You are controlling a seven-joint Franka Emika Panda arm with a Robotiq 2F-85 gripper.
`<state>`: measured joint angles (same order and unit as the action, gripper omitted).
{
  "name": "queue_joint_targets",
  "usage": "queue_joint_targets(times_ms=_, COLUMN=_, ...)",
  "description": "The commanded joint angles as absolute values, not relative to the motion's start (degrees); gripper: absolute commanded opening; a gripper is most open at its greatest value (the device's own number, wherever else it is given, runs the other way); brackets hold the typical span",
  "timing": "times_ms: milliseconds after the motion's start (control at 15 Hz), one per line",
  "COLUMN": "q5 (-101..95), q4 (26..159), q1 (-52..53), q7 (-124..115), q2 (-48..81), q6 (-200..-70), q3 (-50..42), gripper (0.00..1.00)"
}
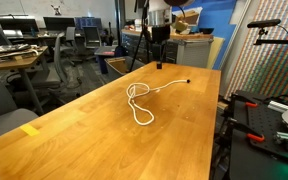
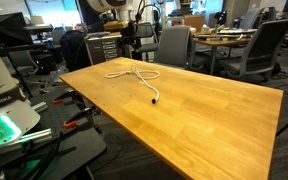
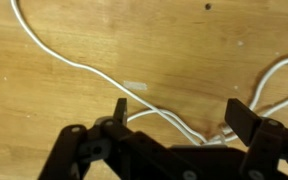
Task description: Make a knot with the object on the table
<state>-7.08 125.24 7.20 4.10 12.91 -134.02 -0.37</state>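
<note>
You have the thin white cord (image 1: pixel 169 84) (image 2: pixel 147 86) lying slack and flat on the light-brown wooden table (image 1: pixel 84 140) (image 2: pixel 214 110). It curls into a loose loop that crosses over itself, with one dark-tipped end trailing away. In the wrist view its strands (image 3: pixel 84 68) curve across the grain (image 3: pixel 184 40).

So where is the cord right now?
The cord lies looped on the table's far half in both exterior views; in the wrist view it runs beneath the open pincer.

Looks like an open-plan office doubling as a robotics lab: behind the wooden table (image 1: pixel 94 135) you've got office desks (image 1: pixel 14 58), swivel chairs (image 2: pixel 174 45) and monitors (image 1: pixel 56 22).
</note>
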Motion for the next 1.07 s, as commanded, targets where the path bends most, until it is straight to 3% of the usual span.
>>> queue_joint_targets(times_ms=0, q5=-21.1, q4=125.3, q1=7.7, q7=0.3, q2=19.6, q6=-145.0, q3=-2.0, gripper=1.00)
queue_joint_targets(times_ms=67, q5=-15.6, q4=125.7, q1=6.4, q7=2.1, q2=17.0, q6=-140.2, q3=0.0, gripper=1.00)
queue_joint_targets(times_ms=1000, q5=-13.9, q4=120.1, q1=4.8, q7=2.8, q2=27.3, q6=-143.3, q3=-0.1, gripper=1.00)
